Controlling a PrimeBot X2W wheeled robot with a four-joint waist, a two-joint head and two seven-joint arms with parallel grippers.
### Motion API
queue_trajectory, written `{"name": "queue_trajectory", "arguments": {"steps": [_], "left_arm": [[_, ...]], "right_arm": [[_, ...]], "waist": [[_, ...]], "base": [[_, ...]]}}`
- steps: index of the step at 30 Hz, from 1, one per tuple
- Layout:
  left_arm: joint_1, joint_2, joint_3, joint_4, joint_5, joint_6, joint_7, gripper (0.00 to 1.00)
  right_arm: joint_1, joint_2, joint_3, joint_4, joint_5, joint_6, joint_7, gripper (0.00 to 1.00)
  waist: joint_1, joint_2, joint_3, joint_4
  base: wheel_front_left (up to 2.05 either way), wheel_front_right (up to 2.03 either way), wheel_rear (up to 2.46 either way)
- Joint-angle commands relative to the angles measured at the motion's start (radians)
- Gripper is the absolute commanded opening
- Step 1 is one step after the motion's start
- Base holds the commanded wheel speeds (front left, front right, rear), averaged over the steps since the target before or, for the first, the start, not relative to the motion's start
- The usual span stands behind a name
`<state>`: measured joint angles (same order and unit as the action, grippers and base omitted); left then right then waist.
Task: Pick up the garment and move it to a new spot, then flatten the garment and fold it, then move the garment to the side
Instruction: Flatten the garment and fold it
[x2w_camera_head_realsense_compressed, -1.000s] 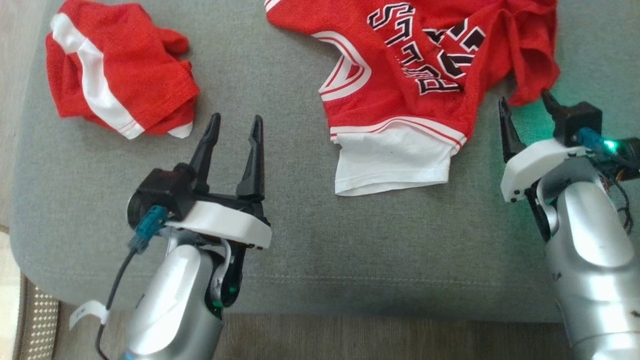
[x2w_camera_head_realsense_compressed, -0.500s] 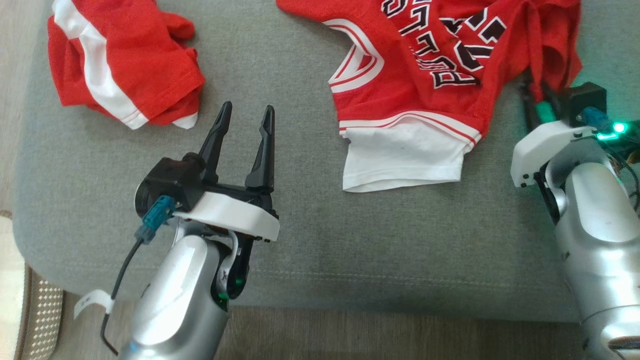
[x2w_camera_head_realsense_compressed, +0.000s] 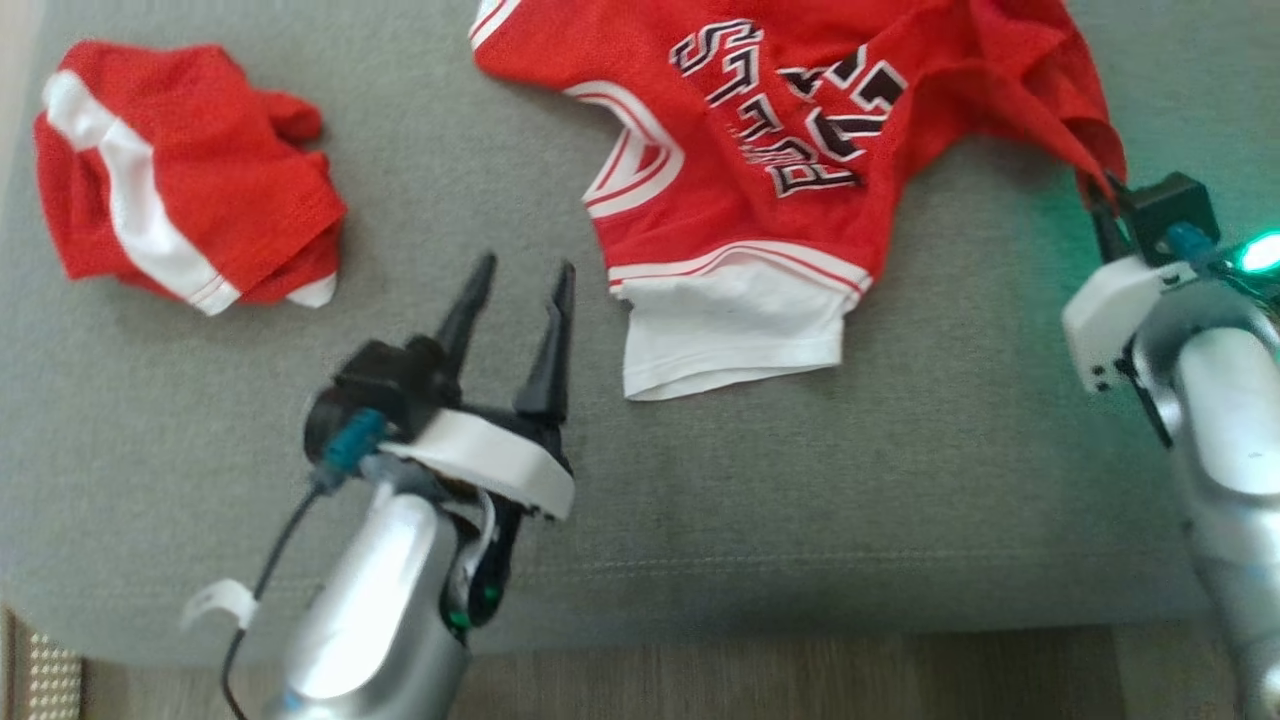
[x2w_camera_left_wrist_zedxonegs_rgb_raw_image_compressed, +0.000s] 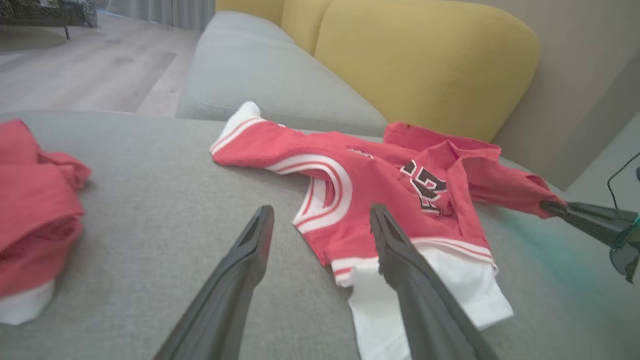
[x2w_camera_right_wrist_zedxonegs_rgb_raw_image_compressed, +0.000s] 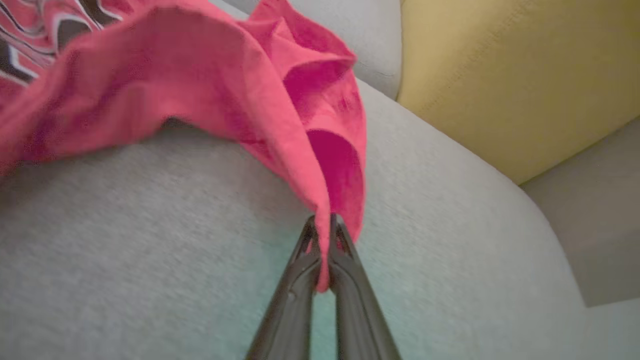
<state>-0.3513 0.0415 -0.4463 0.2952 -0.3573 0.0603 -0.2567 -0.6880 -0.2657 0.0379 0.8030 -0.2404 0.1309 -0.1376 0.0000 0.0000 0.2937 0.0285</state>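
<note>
The right gripper has just closed from wide open onto an edge fold of the red mesh jersey with white trim, crumpled on the grey fabric sofa seat (lift may begin). The left gripper stands fully spread, empty.

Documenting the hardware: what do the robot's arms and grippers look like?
Silver forearms, white wrist plates, black housings. The left gripper and right gripper each have two long tapered dark fingers. A teal plug trails black cable; a green light marks the right wrist.
</note>
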Motion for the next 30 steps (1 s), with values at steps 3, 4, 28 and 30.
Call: {"name": "queue_trajectory", "arguments": {"steps": [3,4,28,30], "left_arm": [[-0.003,0.009,-0.009,0.031,-0.014,-0.014,-0.005,1.0],[-0.002,0.009,-0.022,0.057,-0.019,-0.018,-0.005,1.0],[-0.138,0.009,-0.217,0.392,-0.261,-0.007,0.047,1.0],[-0.146,0.009,-0.234,0.404,-0.277,-0.002,0.059,1.0]], "right_arm": [[0.032,-0.049,0.045,-0.043,-0.009,0.0,0.024,0.0],[0.037,-0.06,0.054,-0.049,-0.006,0.0,0.029,0.0],[0.04,-0.086,0.142,-0.104,0.048,0.0,0.046,0.0],[0.036,-0.085,0.145,-0.102,0.049,0.0,0.043,0.0]], "waist": [[0.0,0.0,-0.028,-0.032],[0.0,0.0,-0.031,-0.037],[0.0,0.0,-0.023,-0.11],[0.0,0.0,-0.022,-0.113]], "base": [[0.0,0.0,0.0],[0.0,0.0,0.0],[0.0,0.0,0.0],[0.0,0.0,0.0]]}}
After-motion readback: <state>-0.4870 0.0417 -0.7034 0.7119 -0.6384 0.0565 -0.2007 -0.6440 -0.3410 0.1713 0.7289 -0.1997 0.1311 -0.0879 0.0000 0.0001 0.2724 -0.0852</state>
